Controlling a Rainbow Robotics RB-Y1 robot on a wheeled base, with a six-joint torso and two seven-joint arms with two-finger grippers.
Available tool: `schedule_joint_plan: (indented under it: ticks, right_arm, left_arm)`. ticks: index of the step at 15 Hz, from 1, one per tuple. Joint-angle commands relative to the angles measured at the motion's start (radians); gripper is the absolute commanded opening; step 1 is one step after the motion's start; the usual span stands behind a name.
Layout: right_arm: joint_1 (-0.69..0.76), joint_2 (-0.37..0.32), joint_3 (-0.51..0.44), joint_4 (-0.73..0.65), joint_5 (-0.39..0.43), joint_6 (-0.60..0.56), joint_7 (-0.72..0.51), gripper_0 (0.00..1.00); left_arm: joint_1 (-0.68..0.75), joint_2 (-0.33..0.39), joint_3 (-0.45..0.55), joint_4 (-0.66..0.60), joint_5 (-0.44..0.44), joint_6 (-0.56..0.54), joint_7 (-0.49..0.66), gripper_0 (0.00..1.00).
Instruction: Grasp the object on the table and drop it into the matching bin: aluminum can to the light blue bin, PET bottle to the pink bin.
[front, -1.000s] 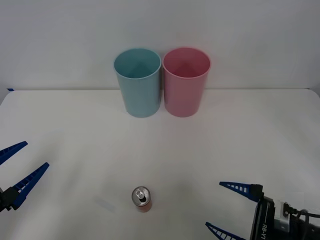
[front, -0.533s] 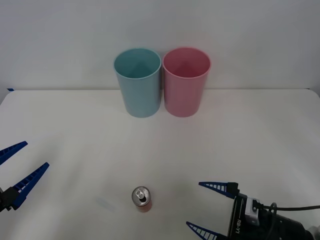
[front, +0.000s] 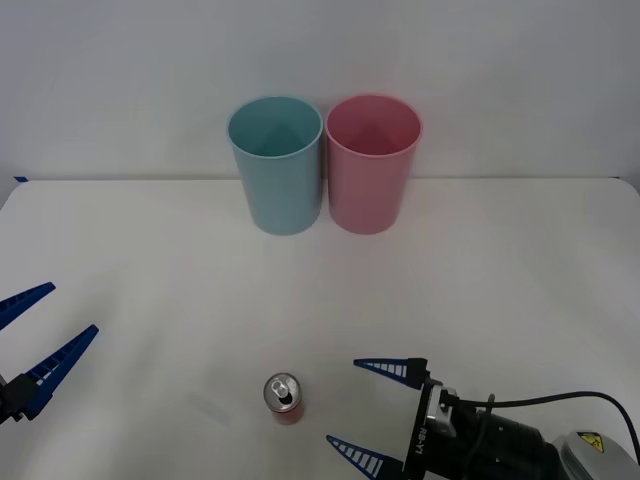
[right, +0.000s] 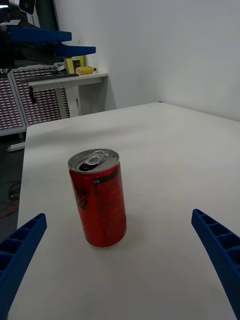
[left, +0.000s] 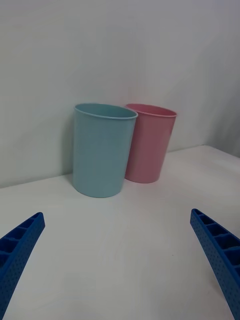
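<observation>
A small red aluminum can (front: 284, 398) with a silver pull-tab top stands upright on the white table (front: 150, 260), near its front edge. My right gripper (front: 363, 413) is open just to the right of the can, low over the table, its fingers pointing at it without touching. In the right wrist view the can (right: 98, 197) stands ahead between the spread blue fingers (right: 216, 250). The light blue bin (front: 276, 165) and the pink bin (front: 372, 163) stand side by side at the back. My left gripper (front: 30, 342) waits open at the left edge.
The two bins (left: 102, 149) touch each other against the white back wall. In the right wrist view, shelving and a desk (right: 55, 80) stand beyond the table's left end. Bare table lies between the can and the bins.
My right gripper has slid left across the table's front toward the can, staying open. The can, the bins and the left arm have not moved.
</observation>
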Motion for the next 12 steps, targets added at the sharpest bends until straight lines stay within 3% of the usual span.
schedule_joint_plan:
  ticks: [1, 12]
  right_arm:
    - [-0.013, 0.006, 0.049, 0.0, 0.001, 0.063, 0.003, 1.0]
    - [-0.039, 0.078, 0.172, 0.0, 0.053, 0.26, 0.013, 1.0]
  left_arm:
    - [0.0, 0.0, 0.0, 0.0, 0.0, 0.0, 0.0, 1.0]
    - [0.0, 0.0, 0.0, 0.0, 0.0, 0.0, 0.0, 1.0]
